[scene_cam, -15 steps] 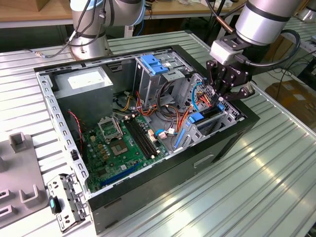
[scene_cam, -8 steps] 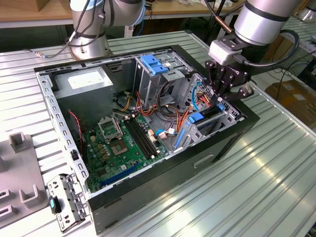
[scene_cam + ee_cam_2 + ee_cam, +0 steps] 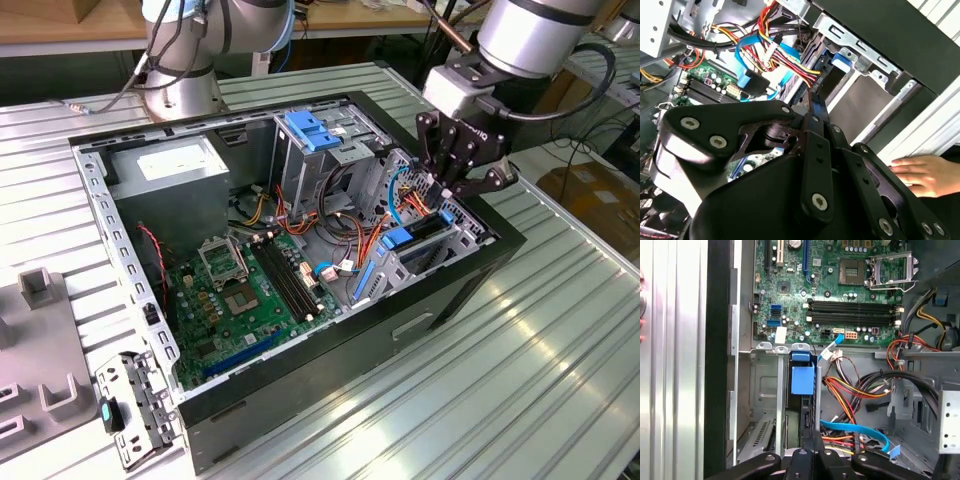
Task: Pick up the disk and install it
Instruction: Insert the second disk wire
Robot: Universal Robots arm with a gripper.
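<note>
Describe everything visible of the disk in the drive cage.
The disk stands on edge in a slot of the silver metal drive cage, mostly hidden. Its blue plastic rail end and a dark, narrow edge show in the first wrist view. Cage walls flank it on both sides, and the gripper sits at its other end.

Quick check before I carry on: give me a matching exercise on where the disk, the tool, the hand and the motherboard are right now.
Things:
1. disk
2. tool
3. hand
4. motherboard

Places:
A. flat on the floor of the open case
B. in a slot of the drive cage, at the exterior view's right end of the case
C. just above the drive cage
D. outside the case wall, by the ribbed table

Pairs: 1-B, 2-C, 3-D, 4-A
</note>
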